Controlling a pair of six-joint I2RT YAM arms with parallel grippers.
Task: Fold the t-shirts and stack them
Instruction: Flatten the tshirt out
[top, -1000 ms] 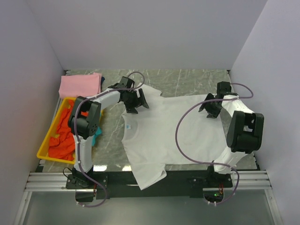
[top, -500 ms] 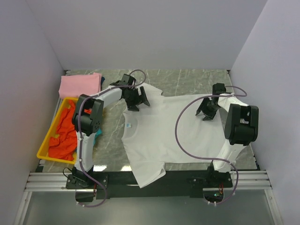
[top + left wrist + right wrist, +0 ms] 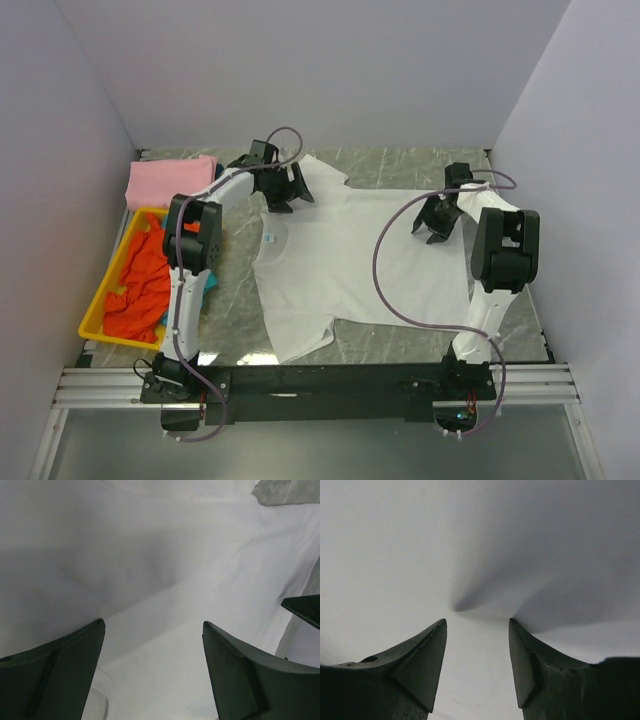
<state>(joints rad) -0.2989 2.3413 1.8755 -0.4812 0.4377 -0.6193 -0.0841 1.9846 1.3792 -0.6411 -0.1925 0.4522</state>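
Observation:
A white t-shirt (image 3: 350, 265) with a small blue neck label (image 3: 272, 238) lies spread flat on the marble table, neck to the left. My left gripper (image 3: 283, 190) is over its far left shoulder and sleeve. In the left wrist view it (image 3: 153, 622) is wide open with white cloth (image 3: 150, 555) under the fingers. My right gripper (image 3: 436, 219) is over the shirt's far right part. In the right wrist view it (image 3: 477, 620) is open, its tips on puckered white cloth (image 3: 470, 540). A folded pink t-shirt (image 3: 170, 181) lies at the far left.
A yellow plastic tray (image 3: 92, 318) at the left edge holds a crumpled orange-red shirt (image 3: 140, 290), with a bit of teal cloth (image 3: 210, 284) beside the left arm. Grey walls close in the table on three sides. Purple cables loop over both arms.
Both grippers moved toward the far side, and the white shirt slid with them. Its lower sleeve no longer hangs over the near rail.

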